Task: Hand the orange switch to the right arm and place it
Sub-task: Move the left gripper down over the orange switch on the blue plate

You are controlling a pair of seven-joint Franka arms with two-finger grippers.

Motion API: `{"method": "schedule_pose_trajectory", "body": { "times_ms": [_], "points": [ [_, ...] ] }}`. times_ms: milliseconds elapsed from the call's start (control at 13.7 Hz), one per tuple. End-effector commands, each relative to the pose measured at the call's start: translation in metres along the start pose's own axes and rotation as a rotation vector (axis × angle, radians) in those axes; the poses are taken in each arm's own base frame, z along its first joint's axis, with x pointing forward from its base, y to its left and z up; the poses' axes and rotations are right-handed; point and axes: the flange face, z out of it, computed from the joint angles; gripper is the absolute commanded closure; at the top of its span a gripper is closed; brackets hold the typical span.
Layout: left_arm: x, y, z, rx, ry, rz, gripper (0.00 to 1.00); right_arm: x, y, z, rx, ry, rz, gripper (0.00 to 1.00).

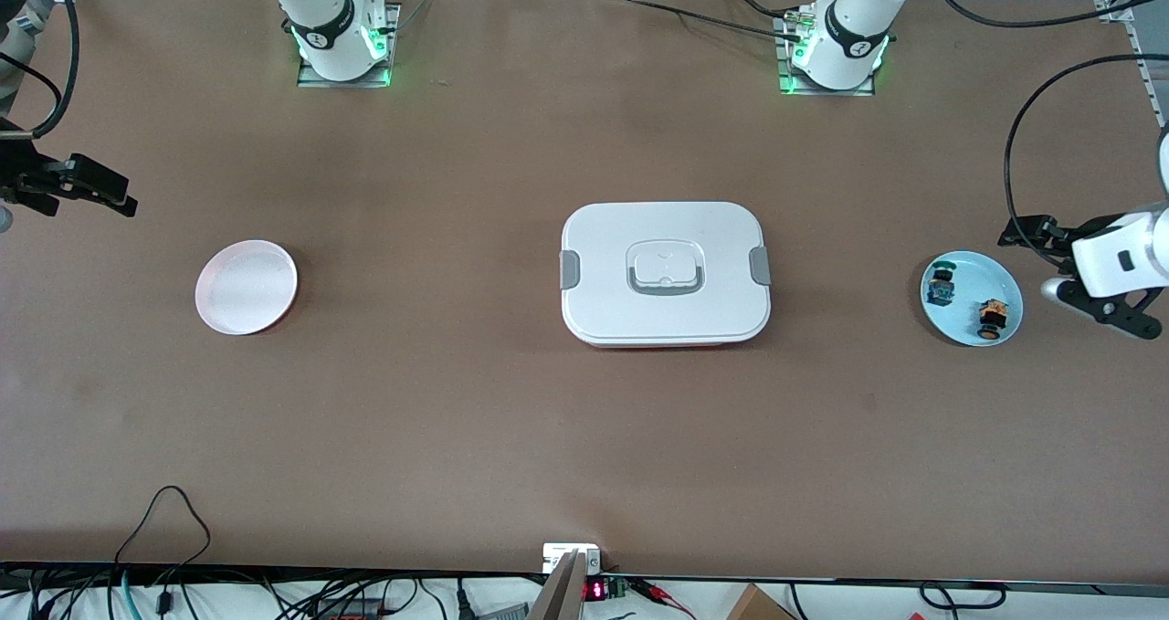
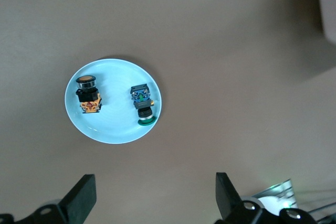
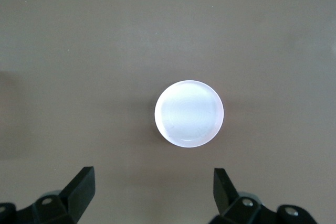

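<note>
A white lidded container (image 1: 665, 273) is set mid-table; a blue-bodied switch (image 1: 940, 287) is seen lying on the light-blue plate (image 1: 1003, 282).

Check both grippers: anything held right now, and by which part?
Nothing is held. Left gripper is open beside the blue plate, where the orange switch lies untouched. Right gripper is open, empty, near the pink plate.
</note>
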Motion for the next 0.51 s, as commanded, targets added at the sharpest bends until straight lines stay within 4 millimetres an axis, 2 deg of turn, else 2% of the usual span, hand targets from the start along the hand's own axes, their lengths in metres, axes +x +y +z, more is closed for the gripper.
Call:
{"method": "schedule_pose_trajectory", "body": {
  "times_ms": [0,146,291,364,437],
  "points": [
    [0.006,-0.011,0.016,0.055,-0.029,0.219,0.00,-0.002,-0.003,-0.004,-0.007,0.004,-0.003,0.00],
    [0.013,-0.022,0.044,0.064,-0.071,0.424,0.00,-0.003,-0.006,-0.006,-0.006,0.005,-0.010,0.00],
    [0.012,-0.054,0.068,0.085,-0.038,0.626,0.00,-0.004,-0.023,-0.010,-0.005,0.010,-0.041,0.00],
    [0.015,-0.065,0.084,0.104,-0.010,0.733,0.00,-0.007,-0.030,-0.013,-0.004,0.008,-0.052,0.00],
    [0.014,-0.076,0.099,0.131,0.011,0.802,0.00,-0.011,-0.030,-0.015,-0.002,-0.009,-0.041,0.00]
  ]
}}
